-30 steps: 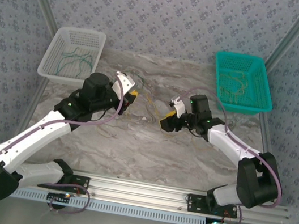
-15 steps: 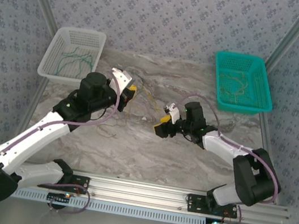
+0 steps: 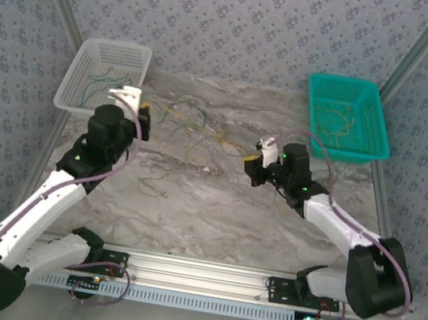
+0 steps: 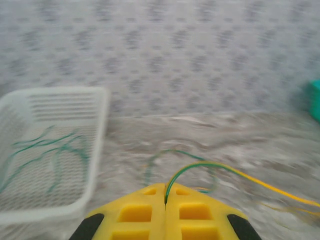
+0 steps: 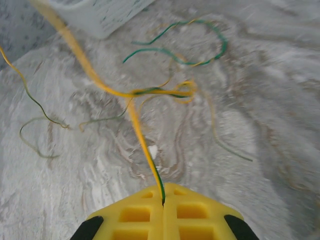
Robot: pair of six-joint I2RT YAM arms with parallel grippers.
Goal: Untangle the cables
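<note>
No readable text, label, brand, number or sign can be made out anywhere tbh, be it on the white basket (image 3: 69,77), the teal basket (image 3: 384,123), the marble table (image 3: 214,209) or the patterned walls (image 3: 238,16).

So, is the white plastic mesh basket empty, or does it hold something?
Not empty. The white plastic mesh basket holds several thin green cables, lying loose on its floor.

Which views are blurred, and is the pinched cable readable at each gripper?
Top external: sharp, evenly lit, no glare. Left wrist: white basket and wall softly blurred, but the green-yellow cable reads clearly leaving the shut left gripper. Right wrist: table smeared towards the edges, yellow cable crisp enough at the shut right gripper.
</note>
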